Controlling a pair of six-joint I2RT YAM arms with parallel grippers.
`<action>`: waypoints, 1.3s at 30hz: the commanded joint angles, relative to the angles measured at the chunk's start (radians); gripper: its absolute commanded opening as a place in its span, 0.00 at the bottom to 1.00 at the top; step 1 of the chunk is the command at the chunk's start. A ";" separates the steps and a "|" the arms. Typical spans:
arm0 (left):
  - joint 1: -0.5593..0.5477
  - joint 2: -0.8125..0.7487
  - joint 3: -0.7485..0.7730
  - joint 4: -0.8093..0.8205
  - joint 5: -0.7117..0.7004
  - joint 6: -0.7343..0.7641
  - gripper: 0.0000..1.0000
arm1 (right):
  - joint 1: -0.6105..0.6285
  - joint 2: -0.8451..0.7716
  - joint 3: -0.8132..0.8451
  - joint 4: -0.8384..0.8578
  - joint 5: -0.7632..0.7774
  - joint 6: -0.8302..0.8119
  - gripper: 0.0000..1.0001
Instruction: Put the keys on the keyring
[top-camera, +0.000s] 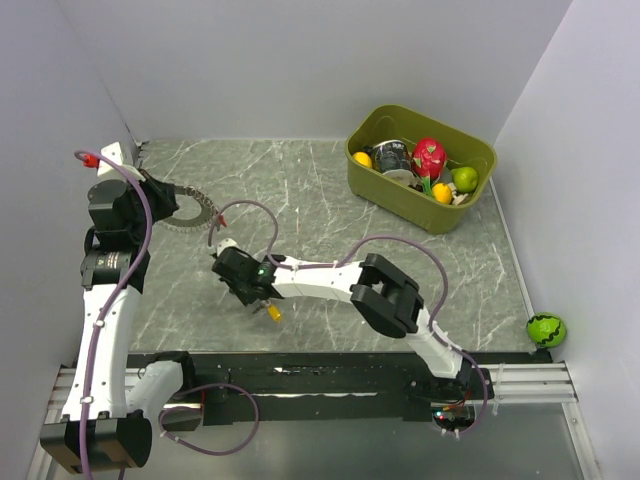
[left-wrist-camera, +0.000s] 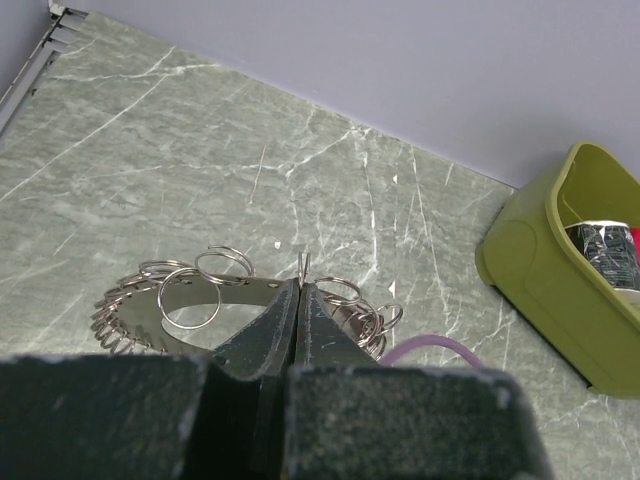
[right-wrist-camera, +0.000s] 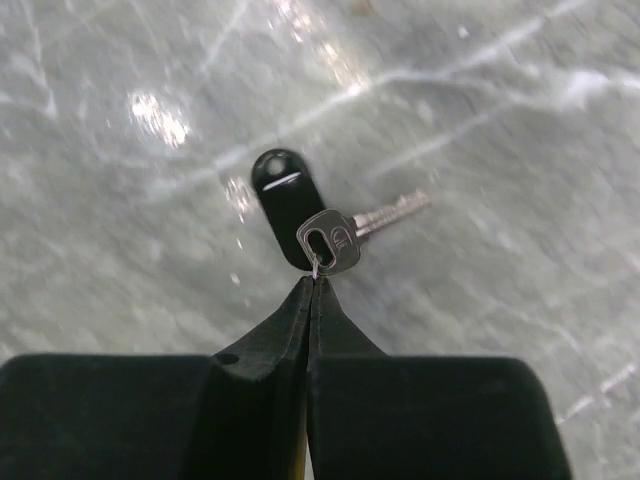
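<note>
Shiny metal keyring (left-wrist-camera: 240, 293), glossy marbled table (left-wrist-camera: 200, 150)

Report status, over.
Left gripper shut on keyring. Right gripper shut, tips holding black-tagged key just over table. Yellow-tagged key beside it. No obstruction seen.

Keyring (left-wrist-camera: 235, 293) near side hidden behind L jaws; bin (left-wrist-camera: 530, 270) cropped at edge.

I saw the keyring (top-camera: 192, 213) at the table's (top-camera: 330, 195) far left, a key (top-camera: 273, 313) near the middle, and the bin (top-camera: 400, 200) in the far right corner.
</note>
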 joint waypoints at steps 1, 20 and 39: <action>0.006 -0.025 -0.002 0.086 0.038 0.011 0.01 | -0.005 -0.139 -0.072 0.095 0.030 -0.014 0.00; 0.006 0.016 -0.051 0.177 0.392 0.066 0.01 | -0.318 -0.803 -0.670 0.440 -0.446 -0.123 0.00; -0.425 0.108 -0.143 0.296 0.525 0.160 0.01 | -0.567 -1.210 -0.853 0.360 -0.688 -0.415 0.00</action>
